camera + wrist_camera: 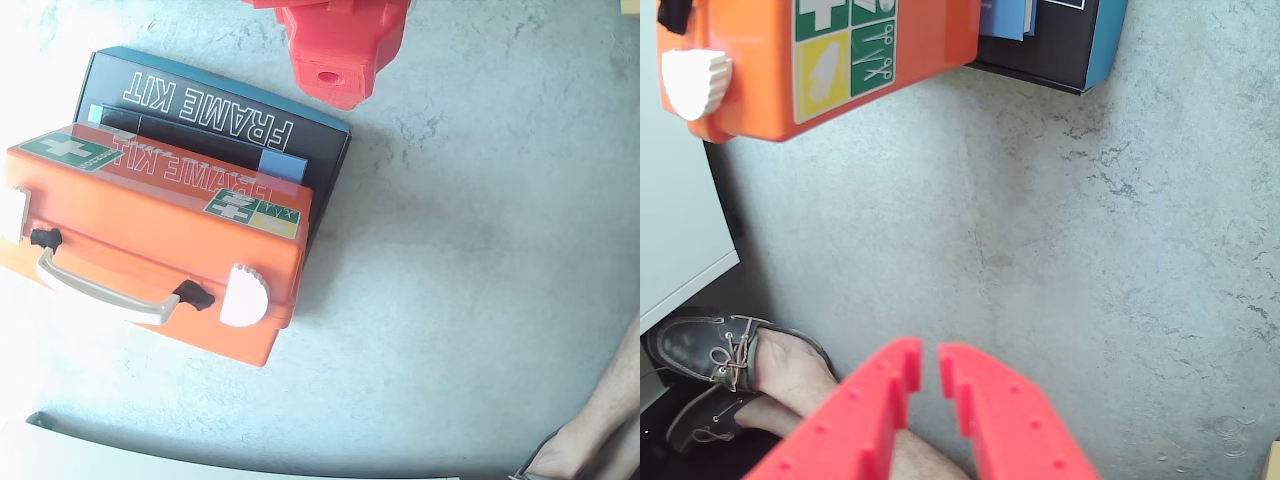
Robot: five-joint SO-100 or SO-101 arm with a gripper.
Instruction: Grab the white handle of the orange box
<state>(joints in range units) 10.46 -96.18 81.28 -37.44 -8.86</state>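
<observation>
You're well short of the orange box [160, 250]; its white handle [105, 290] lies along the near face at the left of the fixed view, so swing over it, line the fingers across the bar, then descend; the hand [930, 365] hovers above bare surface [1090, 260], nearly clenched, grasping nothing.
</observation>
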